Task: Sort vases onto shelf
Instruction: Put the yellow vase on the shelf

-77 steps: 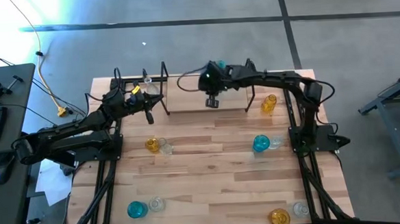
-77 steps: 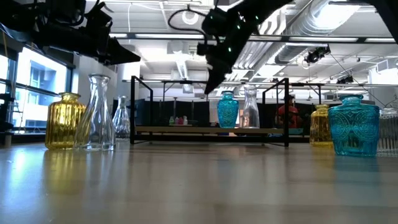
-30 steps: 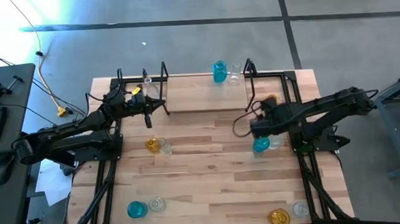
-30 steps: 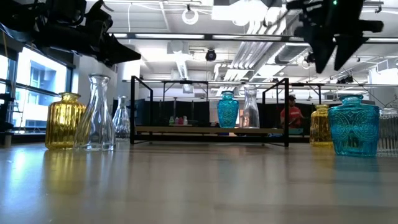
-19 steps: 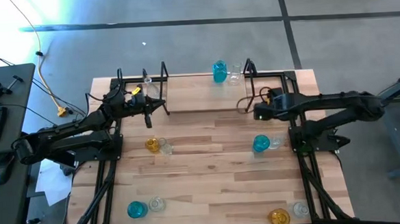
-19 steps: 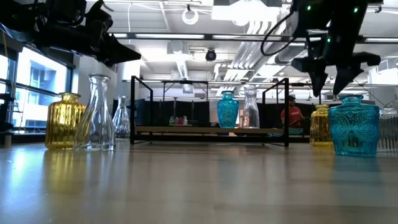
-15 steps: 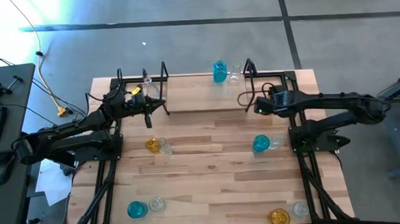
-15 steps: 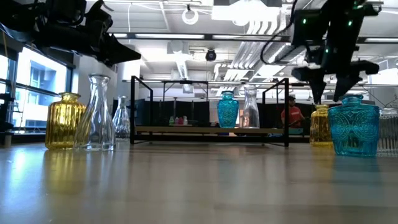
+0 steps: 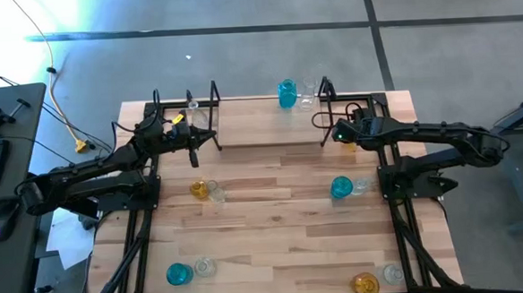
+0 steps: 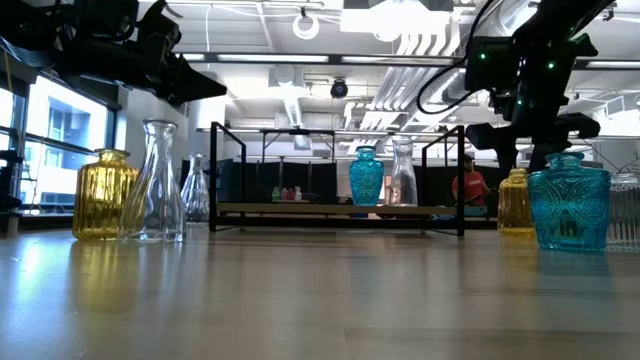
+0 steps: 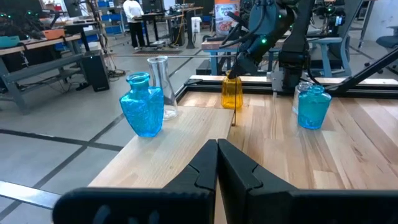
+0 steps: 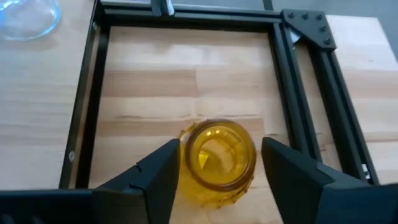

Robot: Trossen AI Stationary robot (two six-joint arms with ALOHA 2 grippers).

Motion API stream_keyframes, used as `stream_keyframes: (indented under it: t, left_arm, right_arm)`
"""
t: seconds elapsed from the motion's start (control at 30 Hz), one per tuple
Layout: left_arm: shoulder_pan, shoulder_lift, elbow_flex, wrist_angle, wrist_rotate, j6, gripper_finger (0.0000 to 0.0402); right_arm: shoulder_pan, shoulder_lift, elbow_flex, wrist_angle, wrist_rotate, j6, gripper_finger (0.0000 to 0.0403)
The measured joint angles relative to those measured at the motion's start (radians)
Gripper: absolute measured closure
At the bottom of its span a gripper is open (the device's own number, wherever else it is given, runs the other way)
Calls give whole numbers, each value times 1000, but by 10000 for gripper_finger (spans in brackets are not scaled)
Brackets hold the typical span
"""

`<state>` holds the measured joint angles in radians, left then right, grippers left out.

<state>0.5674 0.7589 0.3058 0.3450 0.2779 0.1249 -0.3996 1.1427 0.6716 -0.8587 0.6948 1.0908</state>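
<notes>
**Amber vase sits straight below R jaws**

R gripper (image 12: 214, 180) hangs over the amber vase (image 12: 217, 154) nr the table's far R edge, just R of the shelf (image 9: 269, 128). Jaws wide apart, one finger each side of the vase mouth, nothing held yet. Vase upright, axis vertical, jaws already closing at its mouth. L gripper (image 11: 217, 163) shut, empty, waiting by the shelf's L end, much farther from the vase.
</notes>
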Motion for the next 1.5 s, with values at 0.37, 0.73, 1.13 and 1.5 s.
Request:
stream_keyframes:
  t: [0.37, 0.73, 1.13, 1.5]
  left_arm:
    - [0, 0, 0, -1, 0, 0, 401]
    - [0, 0, 0, -3, 0, 0, 401]
    - [0, 0, 0, -2, 0, 2, 401]
    - [0, 0, 0, 5, 0, 0, 401]
  right_arm:
    - [0, 0, 1, -5, 2, -2, 290]
    - [1, -10, 211, -261, -9, -46, 288]
    - [31, -2, 681, -490, 142, -225, 286]
    - [189, 282, 1008, -160, 111, -732, 285]
